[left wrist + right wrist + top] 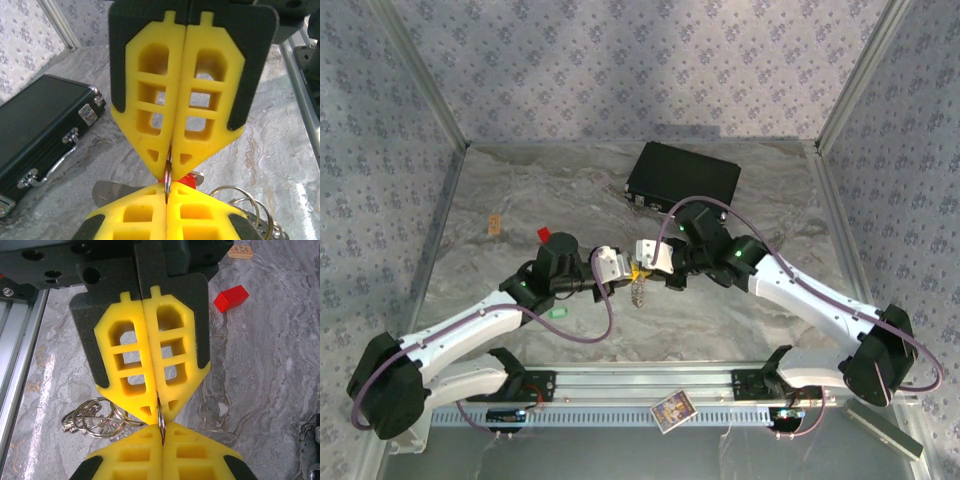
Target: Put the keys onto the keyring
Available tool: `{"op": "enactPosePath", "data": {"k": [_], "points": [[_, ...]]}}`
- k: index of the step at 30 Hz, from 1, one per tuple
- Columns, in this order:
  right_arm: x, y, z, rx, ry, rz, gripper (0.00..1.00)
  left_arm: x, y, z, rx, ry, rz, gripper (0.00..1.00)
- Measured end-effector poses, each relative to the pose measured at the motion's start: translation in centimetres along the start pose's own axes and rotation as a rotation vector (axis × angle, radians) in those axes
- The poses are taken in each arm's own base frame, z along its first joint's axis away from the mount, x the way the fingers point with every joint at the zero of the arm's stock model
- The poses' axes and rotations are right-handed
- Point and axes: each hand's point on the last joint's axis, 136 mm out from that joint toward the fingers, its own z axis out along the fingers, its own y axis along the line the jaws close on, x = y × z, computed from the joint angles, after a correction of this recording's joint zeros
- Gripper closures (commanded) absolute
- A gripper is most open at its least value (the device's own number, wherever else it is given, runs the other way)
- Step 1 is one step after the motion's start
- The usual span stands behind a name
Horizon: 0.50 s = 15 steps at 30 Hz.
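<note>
Over the table's middle my left gripper (620, 268) and right gripper (646, 262) meet tip to tip. Both are shut on the same thin silvery ring (168, 175) of the keyring, which stands edge-on between the yellow fingertips (161, 416). In the left wrist view my left gripper (166, 192) is at the bottom, the right one's fingers (200, 100) above. A red key head (188, 179) and a flat metal blade (112, 192) show just behind the pinch. More loops of the keyring (95, 417) hang to one side. A small green piece (558, 312) lies beside the left arm.
A black case (682, 180) with metal latches lies at the back of the table. A red block (545, 236) and a small tan piece (494, 224) lie to the left. A card (672, 410) rests on the front rail. Patterned walls close in the table.
</note>
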Motion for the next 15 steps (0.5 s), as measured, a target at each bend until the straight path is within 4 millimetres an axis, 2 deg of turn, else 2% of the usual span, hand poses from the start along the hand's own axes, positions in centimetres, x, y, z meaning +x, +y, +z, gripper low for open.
{"op": "enactPosePath", "data": {"k": [1, 7, 12, 15], "points": [[0.0, -0.1, 0.0, 0.002, -0.003, 0.007, 0.83, -0.1, 0.0, 0.0, 0.002, -0.004, -0.001, 1.0], [0.3, -1.1, -1.4, 0.058, -0.065, 0.101, 0.7, -0.6, 0.2, 0.0, -0.01, -0.035, 0.005, 1.0], [1.4, -1.9, -2.7, 0.13, -0.131, 0.239, 0.68, 0.3, 0.1, 0.2, -0.029, -0.055, -0.013, 1.0], [2.3, -1.4, -3.1, 0.157, -0.164, 0.299, 0.68, 0.8, 0.2, 0.2, -0.054, -0.068, -0.025, 1.0]]}}
